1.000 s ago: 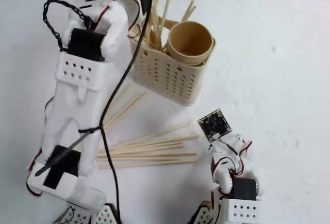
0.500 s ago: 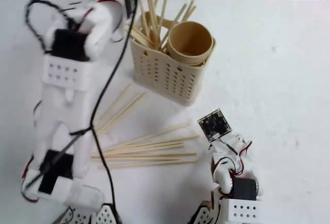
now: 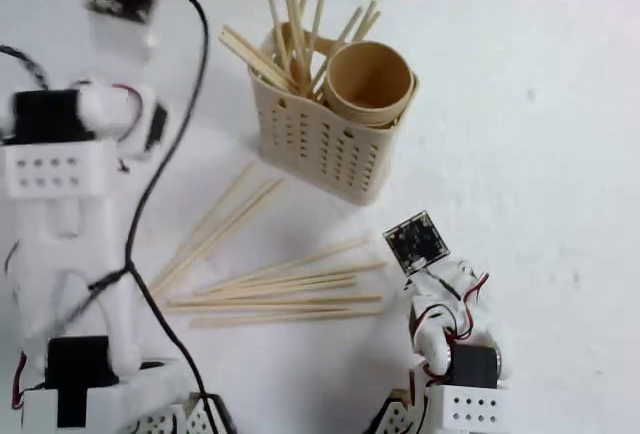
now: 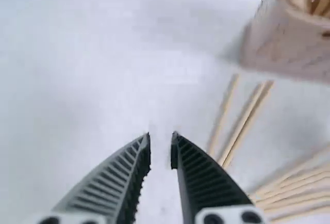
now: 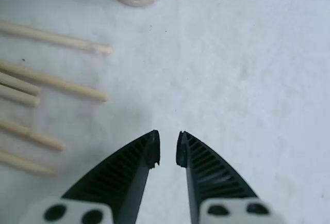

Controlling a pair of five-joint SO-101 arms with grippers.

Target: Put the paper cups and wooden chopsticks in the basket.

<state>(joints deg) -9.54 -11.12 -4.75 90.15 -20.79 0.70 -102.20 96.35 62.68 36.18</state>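
The white perforated basket stands at the back middle of the table, holding a paper cup and several upright wooden chopsticks. Several loose chopsticks lie flat in front of it, and a few more slant to their left. My left arm is at the table's left side. Its gripper hangs slightly open and empty over bare table, left of the slanted chopsticks and the basket. My right gripper is slightly open and empty, just right of the chopstick tips.
The right arm rests at the front edge with its camera board near the chopstick ends. A black cable trails from the left arm. The right half of the white table is bare.
The left arm swung away from the basket toward the table's left. More chopsticks can now be seen in the basket than a second ago. The right arm kept still.
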